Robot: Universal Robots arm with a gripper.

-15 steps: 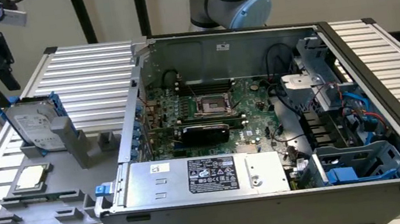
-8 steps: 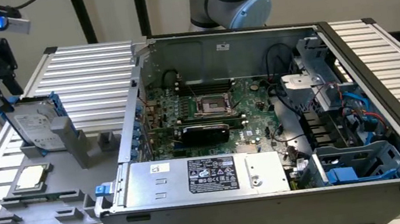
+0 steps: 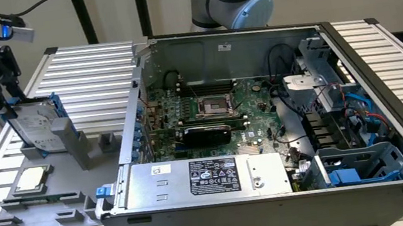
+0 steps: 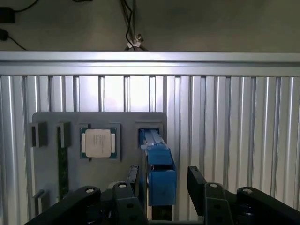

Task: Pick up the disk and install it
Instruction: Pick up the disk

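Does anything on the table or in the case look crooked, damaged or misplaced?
Nothing stands out. The disk stands on edge in its grey holder, the open pincer straddles it, and the chip lies flat in its pocket.

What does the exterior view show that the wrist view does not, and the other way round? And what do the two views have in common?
The exterior view adds the open computer case, with its motherboard and a grey labelled box, standing to the exterior view's right of the grey fixture.

The wrist view adds the gaps between the open gripper and the disk. The gripper straddles the blue edge with space on each side.

Both views share the disk standing upright in the fixture, the square chip beside it, and the slatted table.
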